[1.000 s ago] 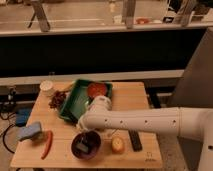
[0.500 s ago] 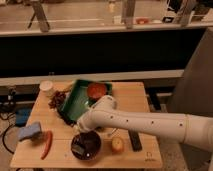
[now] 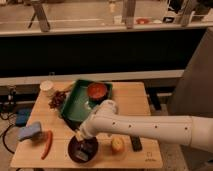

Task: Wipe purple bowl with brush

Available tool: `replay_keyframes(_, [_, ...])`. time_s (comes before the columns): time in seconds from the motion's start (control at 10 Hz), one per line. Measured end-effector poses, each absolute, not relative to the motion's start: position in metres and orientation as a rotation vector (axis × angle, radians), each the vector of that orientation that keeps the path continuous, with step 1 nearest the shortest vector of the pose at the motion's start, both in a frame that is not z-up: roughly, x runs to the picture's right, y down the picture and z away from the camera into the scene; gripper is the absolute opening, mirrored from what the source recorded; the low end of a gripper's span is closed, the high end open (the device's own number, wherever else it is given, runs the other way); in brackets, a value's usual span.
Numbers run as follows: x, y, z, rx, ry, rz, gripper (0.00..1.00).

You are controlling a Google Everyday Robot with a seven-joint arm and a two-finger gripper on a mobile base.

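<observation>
The purple bowl (image 3: 75,150) sits near the front edge of the wooden table, left of centre. My gripper (image 3: 82,138) hangs at the end of the white arm, right over the bowl's far rim and reaching down into it. A small tool with a pale head and a darker body, the brush (image 3: 84,152), shows inside the bowl just below the gripper. I cannot tell whether the gripper holds it.
A green tray (image 3: 74,106) behind the bowl holds a red-orange bowl (image 3: 97,91). A blue-and-yellow sponge (image 3: 30,131) and a red chili (image 3: 47,144) lie to the left. A yellow fruit (image 3: 117,145) and a black bar (image 3: 135,144) lie to the right. A white cup (image 3: 47,87) and grapes (image 3: 57,99) stand at the back left.
The arm has shifted slightly left and kept the gripper at about the same height. The purple bowl has moved slightly left and toward the front. The other things have not moved.
</observation>
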State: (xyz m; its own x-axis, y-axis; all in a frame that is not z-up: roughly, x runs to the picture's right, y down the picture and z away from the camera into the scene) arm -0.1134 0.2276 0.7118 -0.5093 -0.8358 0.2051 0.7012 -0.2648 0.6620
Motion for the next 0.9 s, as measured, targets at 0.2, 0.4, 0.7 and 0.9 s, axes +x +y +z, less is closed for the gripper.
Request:
replay_keyframes(0.2, [-0.099,0.223,0.709,0.191,-0.837,-1.927,0.00])
replay_keyframes(0.4, [-0.101,0.214,0.718,0.168,-0.810,-1.939,0.00])
replay_keyframes(0.7, [-0.131,0.195,0.729,0.143,-0.838,-1.944,0.00])
replay_keyframes(0.9, [-0.146,0.185,0.728,0.083,-0.849,-1.919,0.00])
